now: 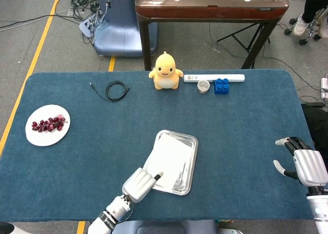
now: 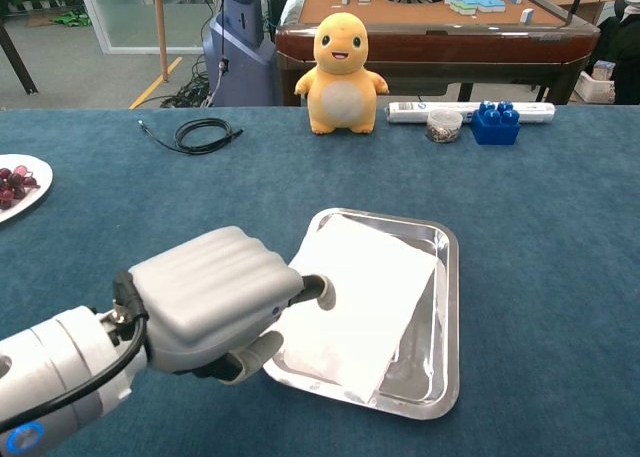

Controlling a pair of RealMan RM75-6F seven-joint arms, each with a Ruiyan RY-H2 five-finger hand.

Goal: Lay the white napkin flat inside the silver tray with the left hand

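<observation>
From the head view, the white napkin point(image 1: 171, 157) lies inside the silver tray point(image 1: 193, 159), its long axis running with the tray's, away from the robot, while its near left edge reaches the tray's left rim. The left hand point(image 1: 138, 184) sits at the tray's near left corner, so the napkin lies ahead of it and to its right; its fingers point(image 1: 158, 176) are curled in, with only one dark tip showing at the napkin's near edge, and this view does not settle whether it touches the cloth. The right hand point(image 1: 302, 165) rests well apart at the worktop's right edge, fingers spread and holding nothing, so the left hand is by far the nearer. In the chest view, the left hand point(image 2: 215, 302) fills the lower left, back upward, and its fingers point(image 2: 318, 290) are mostly tucked under, one tip reaching onto the left edge of the napkin point(image 2: 365, 292) where that edge reaches the rim of the tray point(image 2: 448, 307). Nothing appears to be gripped. The napkin looks mostly flat, with a fold near its right corner; the left edge probably needs nudging rightward.
</observation>
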